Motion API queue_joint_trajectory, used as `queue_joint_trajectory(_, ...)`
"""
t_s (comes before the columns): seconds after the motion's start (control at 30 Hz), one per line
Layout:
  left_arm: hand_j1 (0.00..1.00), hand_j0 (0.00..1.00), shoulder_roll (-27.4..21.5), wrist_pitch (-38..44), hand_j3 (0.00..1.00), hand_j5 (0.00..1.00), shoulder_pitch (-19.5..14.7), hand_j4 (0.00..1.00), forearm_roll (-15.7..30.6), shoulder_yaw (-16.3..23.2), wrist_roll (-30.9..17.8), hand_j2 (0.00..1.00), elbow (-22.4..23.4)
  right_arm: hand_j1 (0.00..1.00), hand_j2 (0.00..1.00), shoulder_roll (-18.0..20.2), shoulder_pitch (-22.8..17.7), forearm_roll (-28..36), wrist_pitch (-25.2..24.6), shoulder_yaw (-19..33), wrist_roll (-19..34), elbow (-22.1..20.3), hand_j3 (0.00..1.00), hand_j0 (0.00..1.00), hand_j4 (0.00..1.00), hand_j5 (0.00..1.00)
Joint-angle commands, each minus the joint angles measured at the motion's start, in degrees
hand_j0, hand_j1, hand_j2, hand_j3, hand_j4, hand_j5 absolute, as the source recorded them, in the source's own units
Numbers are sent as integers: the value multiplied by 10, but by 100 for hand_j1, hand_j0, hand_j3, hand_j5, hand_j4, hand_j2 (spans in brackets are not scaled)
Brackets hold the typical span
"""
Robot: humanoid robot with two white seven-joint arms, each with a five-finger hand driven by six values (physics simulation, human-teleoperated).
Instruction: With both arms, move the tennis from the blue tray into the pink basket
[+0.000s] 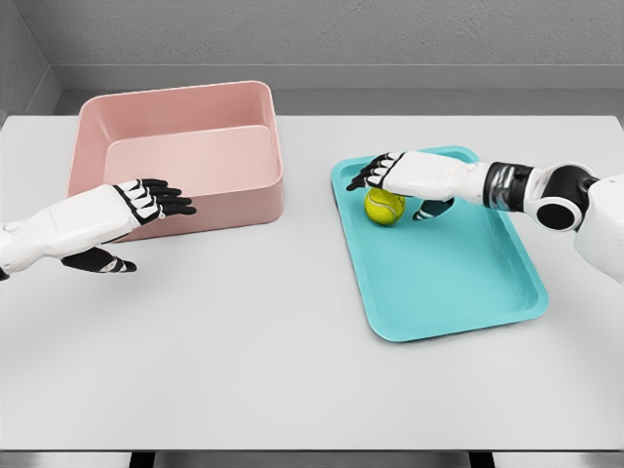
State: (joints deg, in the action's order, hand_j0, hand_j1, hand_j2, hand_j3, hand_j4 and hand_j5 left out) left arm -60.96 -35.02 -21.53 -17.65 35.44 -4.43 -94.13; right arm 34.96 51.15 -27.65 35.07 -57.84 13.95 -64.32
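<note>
A yellow-green tennis ball (383, 207) lies in the upper left part of the blue tray (458, 283). My right hand (390, 185) hovers right over the ball, fingers (365, 176) spread past its top and thumb (432, 208) on its right side; it is open and does not grip the ball. The pink basket (180, 127) stands at the back left and holds nothing. My left hand (146, 219) hangs in front of the basket's near wall, open, with its fingers (168, 198) pointing right.
The grey table (273, 351) carries only the basket and the tray. A gap of bare tabletop separates them.
</note>
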Motion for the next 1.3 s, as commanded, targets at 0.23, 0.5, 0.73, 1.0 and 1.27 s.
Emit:
queue_joint_trajectory(0.23,100,100,-1,0,100,100,0,100,12,0,0,100,0,97,97,-1,-2,4,-1,0,-2,0,97,97,97,97)
queue_joint_trajectory(0.5,100,100,-1,0,100,100,14,100,15,-1,1,100,0,97,97,-2,-2,4,-1,0,-1,1,97,97,97,97)
queue_joint_trajectory(0.73,100,100,-2,0,100,100,15,100,21,0,0,100,-1,96,96,-2,-4,4,-1,-1,-1,2,96,96,96,96)
queue_joint_trajectory(1.0,100,100,-1,0,100,100,15,100,22,-1,0,100,0,95,95,-6,-4,4,-1,0,0,8,95,95,95,95)
queue_joint_trajectory(1.27,100,100,-1,0,100,100,16,100,22,-1,0,100,0,95,95,-6,-8,3,-1,0,1,8,95,95,95,95)
